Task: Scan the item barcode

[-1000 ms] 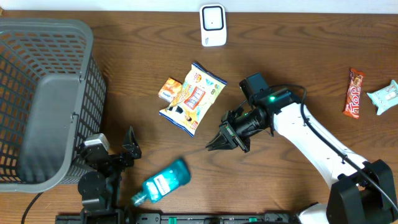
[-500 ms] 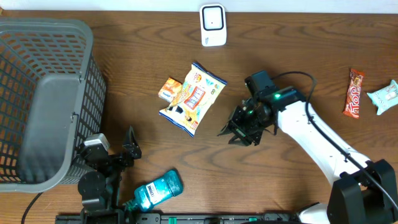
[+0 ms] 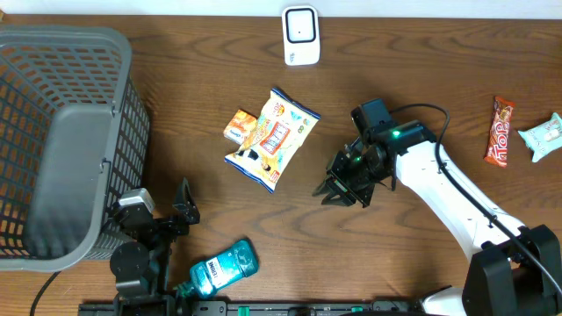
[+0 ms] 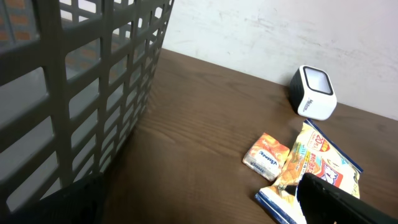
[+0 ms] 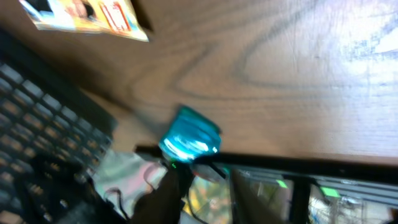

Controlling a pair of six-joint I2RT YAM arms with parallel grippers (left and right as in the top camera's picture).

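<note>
So the teal bottle (image 3: 218, 270) isn't where it was a second ago. It's skidded toward the near edge of the table (image 3: 395, 79) and swung flatter, and now it lies just beside the left arm (image 3: 132, 263). The right gripper (image 3: 341, 190) has backed off toward the middle, well apart from the bottle, with nothing in it. Jaws together or a bit apart? Just a bit apart, though its wrist view is one big blur. The left gripper (image 3: 161, 209) sits by the basket (image 3: 53, 53), jaws spread wide, empty.

My read: nobody has the bottle, so no scan yet. It needs a fresh grab, and the scanner (image 3: 299, 35) is way over at the far edge.

The bottle's on its side, long axis roughly left-right with a slight tilt. The cap points near-left, the base right, label up.
</note>
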